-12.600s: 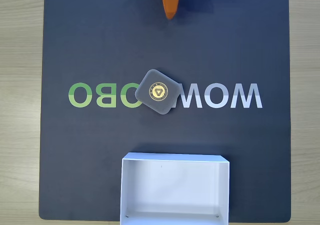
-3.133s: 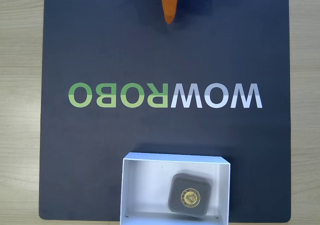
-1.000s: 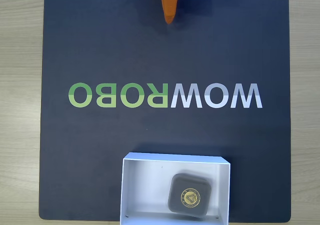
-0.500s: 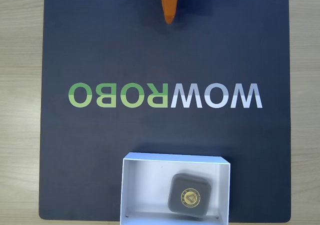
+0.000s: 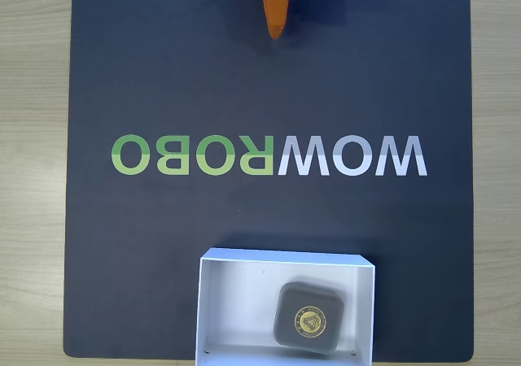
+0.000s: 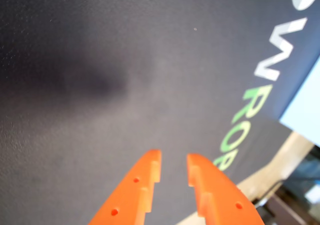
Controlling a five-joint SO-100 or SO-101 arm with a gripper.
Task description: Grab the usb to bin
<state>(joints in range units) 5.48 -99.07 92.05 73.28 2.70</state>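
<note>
The gripper [image 6: 173,167] is seen in the wrist view with its orange fingers [image 6: 142,182] parted by just a narrow gap, nothing held between them, hanging over the dark mat [image 5: 163,73]. In the fixed view the usb [image 5: 308,318] is found lying flat inside the bin [image 5: 236,301], toward its right side, well apart from the gripper [image 5: 277,31] at the mat's far edge.

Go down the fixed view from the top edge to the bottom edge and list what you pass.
Orange end effector → the WOWROBO lettering on the dark mat → the white bin with the usb lying inside it, toward its right side.
</note>
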